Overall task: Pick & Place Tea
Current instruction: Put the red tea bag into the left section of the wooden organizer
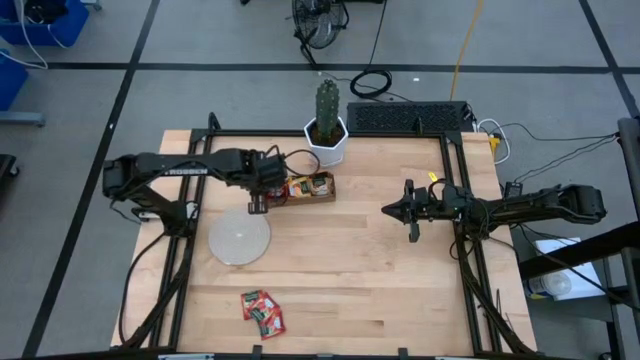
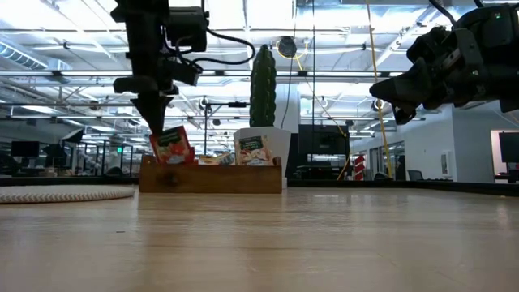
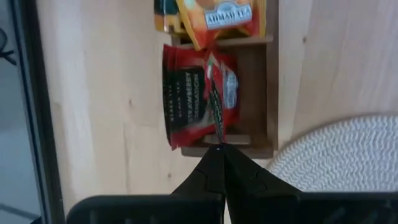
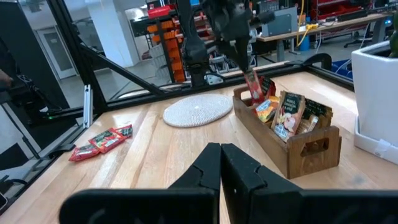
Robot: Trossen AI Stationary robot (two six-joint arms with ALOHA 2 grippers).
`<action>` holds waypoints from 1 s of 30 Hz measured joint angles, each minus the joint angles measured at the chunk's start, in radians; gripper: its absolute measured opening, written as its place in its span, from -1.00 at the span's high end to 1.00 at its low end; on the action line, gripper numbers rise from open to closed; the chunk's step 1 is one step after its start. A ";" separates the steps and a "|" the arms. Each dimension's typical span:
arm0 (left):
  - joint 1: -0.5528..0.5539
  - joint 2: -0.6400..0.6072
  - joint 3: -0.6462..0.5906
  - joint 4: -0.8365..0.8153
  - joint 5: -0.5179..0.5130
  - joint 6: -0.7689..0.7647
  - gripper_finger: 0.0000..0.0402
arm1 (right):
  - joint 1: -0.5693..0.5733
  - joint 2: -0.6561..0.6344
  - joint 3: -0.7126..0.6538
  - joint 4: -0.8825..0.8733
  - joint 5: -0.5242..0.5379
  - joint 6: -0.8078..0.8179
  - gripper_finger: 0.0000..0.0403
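The desk (image 1: 380, 270) carries a round grey mat (image 1: 239, 239), a white cactus pot (image 1: 327, 140) and a brown tray (image 1: 310, 188) holding tea sachets. The left hand (image 2: 159, 123) hangs over the tray's end compartment nearest the mat, clenched on a red sachet (image 2: 171, 147) standing in it; the right hand (image 1: 390, 210) hovers clenched and empty, well apart. More red sachets (image 1: 262, 310) lie loose near the desk's front edge.

Left claw (image 3: 219, 148) pinches red sachet (image 3: 199, 96) over tray (image 3: 268, 93).
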 joint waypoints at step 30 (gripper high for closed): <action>0.008 0.009 0.006 -0.085 -0.060 -0.020 0.99 | 0.000 0.000 0.000 -0.005 0.000 0.000 1.00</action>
